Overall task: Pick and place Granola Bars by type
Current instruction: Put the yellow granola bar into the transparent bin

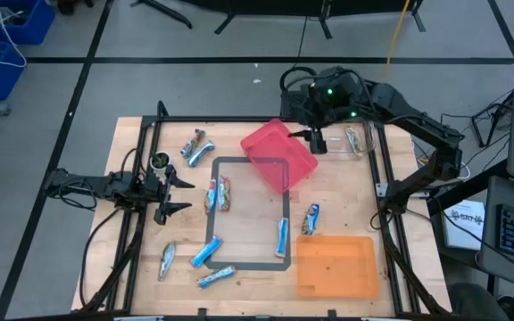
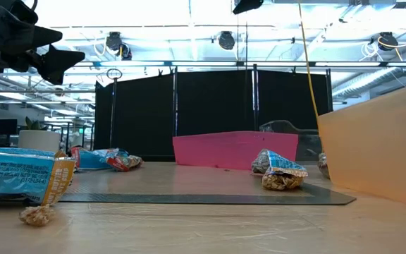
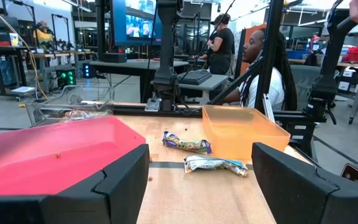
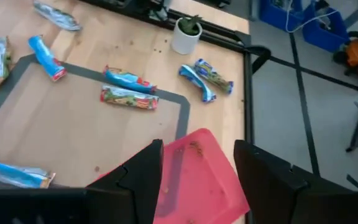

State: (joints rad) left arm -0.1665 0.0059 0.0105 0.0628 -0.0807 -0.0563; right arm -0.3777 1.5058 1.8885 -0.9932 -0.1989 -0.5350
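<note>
Granola bars (image 1: 219, 194) outside pink bin (image 1: 279, 153)

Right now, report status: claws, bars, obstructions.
Left claw open, empty, at table's left edge. Right claw open, empty, over pink bin. Granola bars scattered on table; orange bin empty. Nothing blocking.

Wooden table (image 1: 141, 134), w/ granola bars (image 1: 219, 193), pink tray (image 1: 279, 156), orange tray (image 1: 335, 266), small cup (image 1: 160, 161)
</note>
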